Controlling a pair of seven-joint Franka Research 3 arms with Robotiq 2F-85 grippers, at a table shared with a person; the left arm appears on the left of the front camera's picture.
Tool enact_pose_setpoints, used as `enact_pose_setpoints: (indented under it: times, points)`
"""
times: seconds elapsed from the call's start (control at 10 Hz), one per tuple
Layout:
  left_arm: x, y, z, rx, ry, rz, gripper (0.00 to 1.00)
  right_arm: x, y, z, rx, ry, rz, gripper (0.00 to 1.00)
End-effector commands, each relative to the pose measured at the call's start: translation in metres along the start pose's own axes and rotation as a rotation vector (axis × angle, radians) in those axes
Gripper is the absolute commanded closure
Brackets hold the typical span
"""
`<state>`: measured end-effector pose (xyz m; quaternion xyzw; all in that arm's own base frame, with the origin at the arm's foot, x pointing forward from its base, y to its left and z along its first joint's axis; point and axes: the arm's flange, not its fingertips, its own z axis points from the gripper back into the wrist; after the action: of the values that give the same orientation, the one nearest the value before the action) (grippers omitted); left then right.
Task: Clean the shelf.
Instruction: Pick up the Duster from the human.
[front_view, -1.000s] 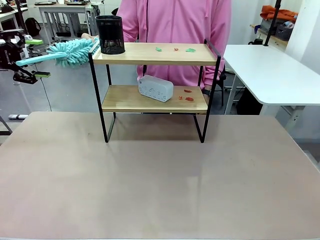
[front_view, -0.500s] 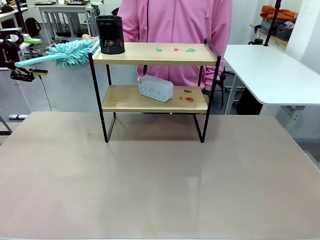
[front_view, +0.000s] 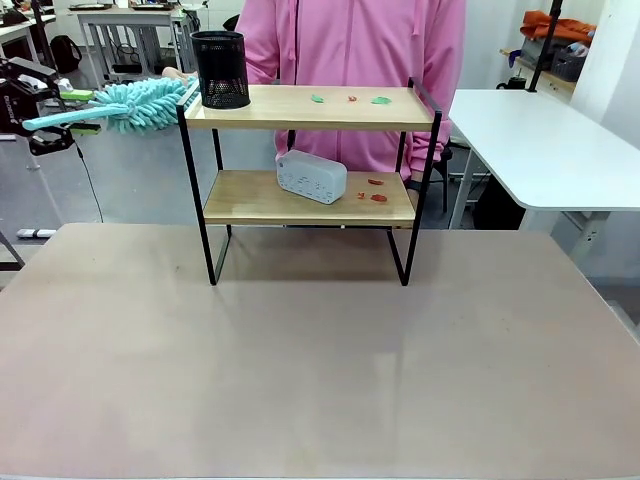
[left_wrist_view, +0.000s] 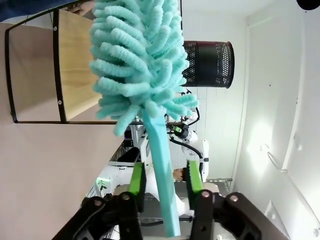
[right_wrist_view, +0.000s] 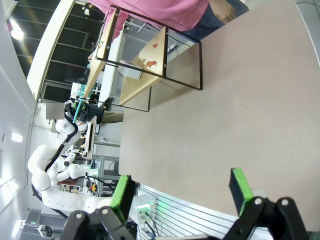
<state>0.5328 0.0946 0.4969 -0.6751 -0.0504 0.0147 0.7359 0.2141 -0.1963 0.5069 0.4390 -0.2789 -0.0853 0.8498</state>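
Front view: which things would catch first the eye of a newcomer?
The turquoise duster at upper left, its handle between the left gripper's green pads. Then the shelf in the middle: a black mesh cup on its top board, a grey power strip on the lower one, small coloured scraps on both. A person in pink stands behind it.

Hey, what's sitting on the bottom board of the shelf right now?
On the lower board of the shelf lie a grey box and small red scraps to its right. The strip of board behind the box is covered.
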Motion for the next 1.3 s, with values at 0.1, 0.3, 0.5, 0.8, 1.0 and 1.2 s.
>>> enact_pose_setpoints:
  times: [0.1, 0.3, 0.5, 0.8, 1.0, 1.2]
  points:
    - [-0.007, -0.001, -0.006, -0.012, -0.03, -0.029, 1.0, 0.002, 0.002, 0.0, 0.019, -0.013, 0.023, 0.0]
    - [-0.008, -0.001, -0.006, -0.01, -0.033, -0.034, 1.0, 0.002, 0.002, 0.0, 0.019, -0.013, 0.023, 0.0]
    - [-0.008, 0.001, -0.006, -0.008, -0.032, -0.032, 1.0, 0.002, 0.002, 0.0, 0.019, -0.013, 0.023, 0.0]
    - [-0.033, -0.011, 0.013, 0.017, -0.012, -0.08, 1.0, 0.002, 0.002, 0.0, 0.019, -0.013, 0.023, 0.0]
    - [-0.101, -0.023, 0.053, 0.145, 0.023, -0.17, 1.0, 0.002, 0.002, 0.0, 0.019, -0.013, 0.023, 0.0]
    - [-0.168, -0.011, 0.081, 0.283, 0.066, -0.178, 1.0, 0.002, 0.002, 0.0, 0.019, -0.013, 0.023, 0.0]
